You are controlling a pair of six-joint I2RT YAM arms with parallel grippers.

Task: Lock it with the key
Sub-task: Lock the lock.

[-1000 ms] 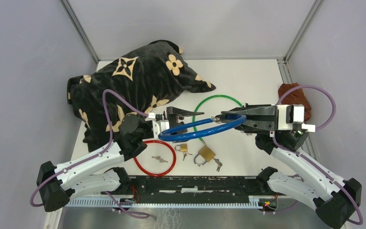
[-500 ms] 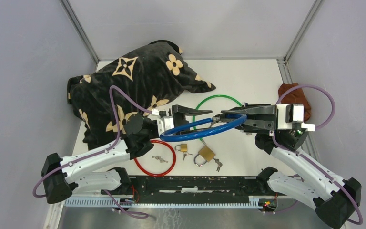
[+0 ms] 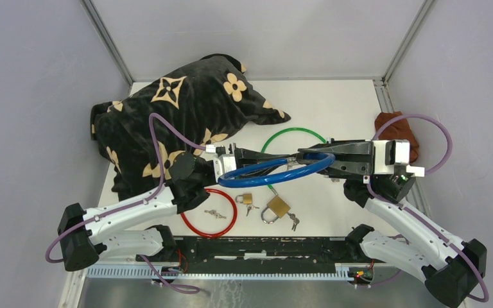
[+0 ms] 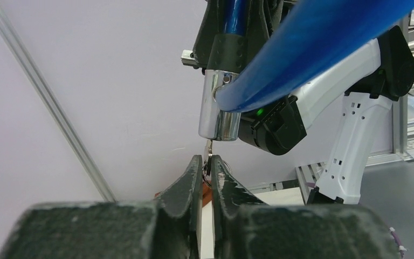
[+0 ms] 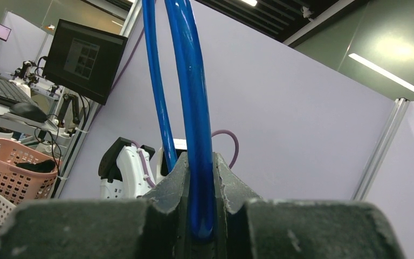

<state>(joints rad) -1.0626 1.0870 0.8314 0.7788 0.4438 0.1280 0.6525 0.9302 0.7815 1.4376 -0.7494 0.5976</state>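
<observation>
- my left gripper (image 4: 207, 168) has its jaws pinching the small silver key (image 4: 209, 147) under the chrome lock cylinder (image 4: 219, 116).
- my right gripper (image 5: 197, 178) jaws clamp the glossy blue cable lock loop (image 5: 194, 97), held above the middle of the white table (image 3: 340, 102).

Key (image 4: 208, 149) mostly hidden between the left pincer (image 4: 206, 163) fingers; only the shaft shows. From above it's too small to make out. Blue cable lock (image 4: 312, 48) runs off the top edge in both wrist views. It partly covers the green ring (image 3: 293, 129). Brown cloth (image 3: 390, 125) is half behind the right arm.
</observation>
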